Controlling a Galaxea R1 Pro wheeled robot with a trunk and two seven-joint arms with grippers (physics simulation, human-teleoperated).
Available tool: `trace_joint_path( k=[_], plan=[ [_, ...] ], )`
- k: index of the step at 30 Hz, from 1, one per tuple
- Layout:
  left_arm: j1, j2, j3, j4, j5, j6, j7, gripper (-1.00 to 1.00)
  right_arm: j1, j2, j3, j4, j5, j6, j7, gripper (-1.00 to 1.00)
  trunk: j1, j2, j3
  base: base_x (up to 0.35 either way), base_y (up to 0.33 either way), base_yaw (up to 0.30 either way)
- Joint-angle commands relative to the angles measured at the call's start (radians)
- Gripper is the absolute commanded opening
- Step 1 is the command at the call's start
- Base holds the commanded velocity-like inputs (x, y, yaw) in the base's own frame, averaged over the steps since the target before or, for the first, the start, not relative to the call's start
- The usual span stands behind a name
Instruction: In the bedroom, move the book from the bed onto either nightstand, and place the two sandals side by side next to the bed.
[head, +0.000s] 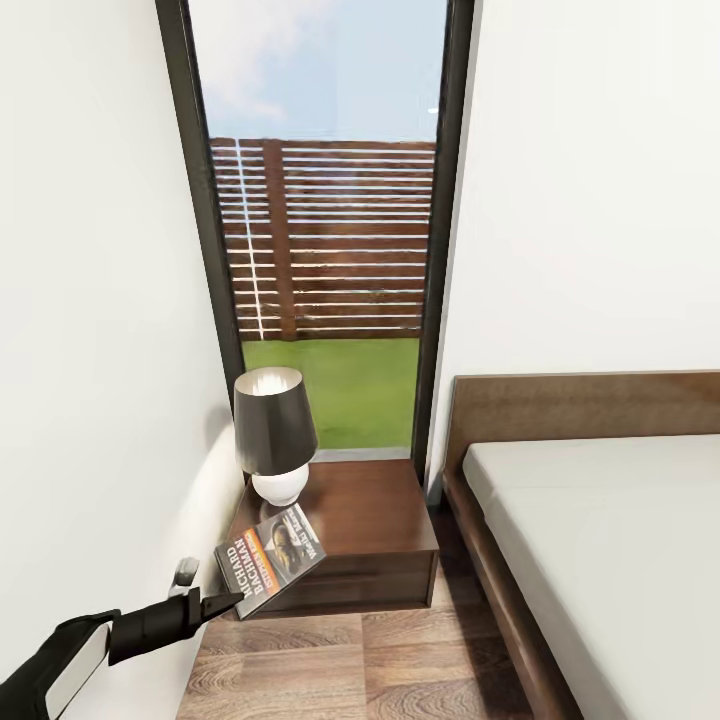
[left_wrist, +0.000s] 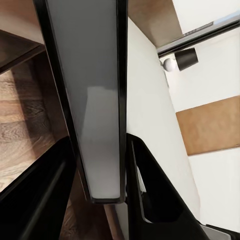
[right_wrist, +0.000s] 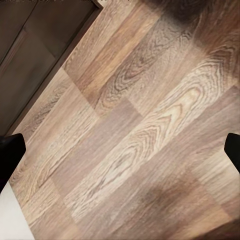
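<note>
My left gripper (head: 222, 600) clenched the book (head: 270, 558) | book tilted over the nightstand (head: 370, 520) front-left corner, beside the lamp (head: 274, 432) | right gripper (right_wrist: 120, 150) spread over floor (right_wrist: 140, 130)

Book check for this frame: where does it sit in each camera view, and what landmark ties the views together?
Head view: the book is lower left, tilted over the nightstand corner, with the left gripper at its edge.
Left wrist view: the book runs down the middle, between the fingers.
Right wrist view: plank floor beside dark furniture.
Shared landmark: the floor; the lamp links head and left wrist.
</note>
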Motion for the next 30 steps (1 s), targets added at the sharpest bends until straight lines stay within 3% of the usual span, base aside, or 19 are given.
trace_joint_path(
  k=[1, 13, 30],
  plan=[
    [-0.001, 0.001, -0.004, 0.000, 0.009, 0.008, 0.000, -1.00, -0.001, -0.001, 0.007, 0.001, -0.011, -0.005, 0.004, 1.00, 0.000, -0.001, -0.001, 0.000, 0.000, 0.000],
    [-0.001, 0.000, -0.004, 0.000, 0.009, 0.008, 0.001, -1.00, -0.001, -0.001, 0.004, 0.003, -0.010, -0.004, 0.013, 1.00, 0.000, -0.001, -0.001, 0.007, 0.000, -0.025],
    [-0.001, 0.000, -0.004, 0.000, 0.009, 0.008, 0.000, -1.00, -0.001, -0.001, 0.003, 0.003, -0.011, -0.003, 0.014, 1.00, 0.000, -0.001, -0.001, 0.107, 0.021, -0.185]
  ],
)
